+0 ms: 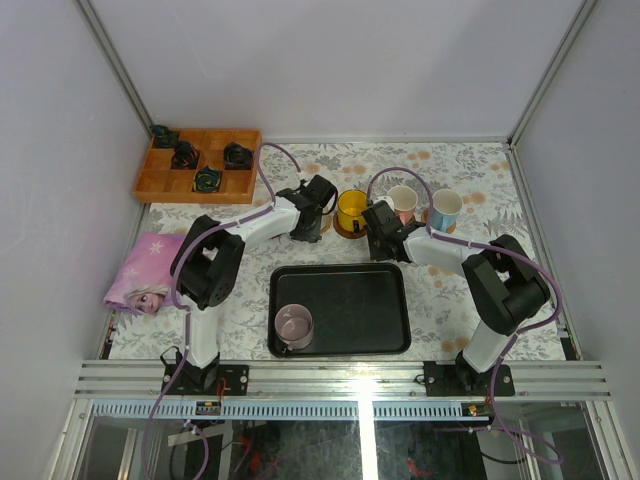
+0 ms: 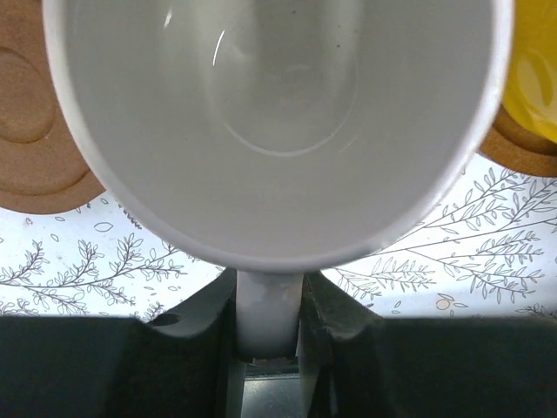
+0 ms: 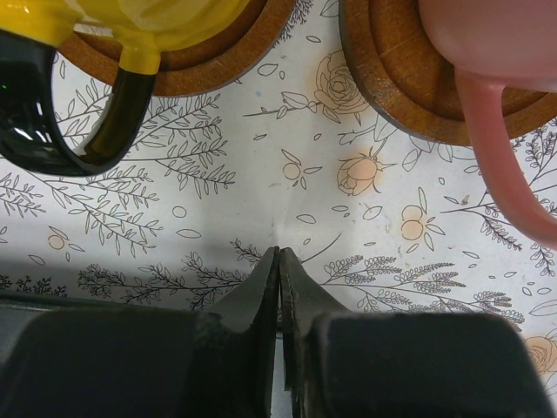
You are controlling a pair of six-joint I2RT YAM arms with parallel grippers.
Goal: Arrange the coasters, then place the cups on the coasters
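At the left wrist view's centre, a white cup (image 2: 278, 131) is clamped by its handle in the left gripper (image 2: 268, 326), with a bare coaster (image 2: 35, 131) at upper left. The right gripper (image 3: 280, 261) is pressed together, nothing held. Only overhead is a lilac cup (image 1: 294, 325) seen, in the tray (image 1: 370, 310).

bright even overhead light, soft shadows, small glints inside white cup (image 2: 278, 131)
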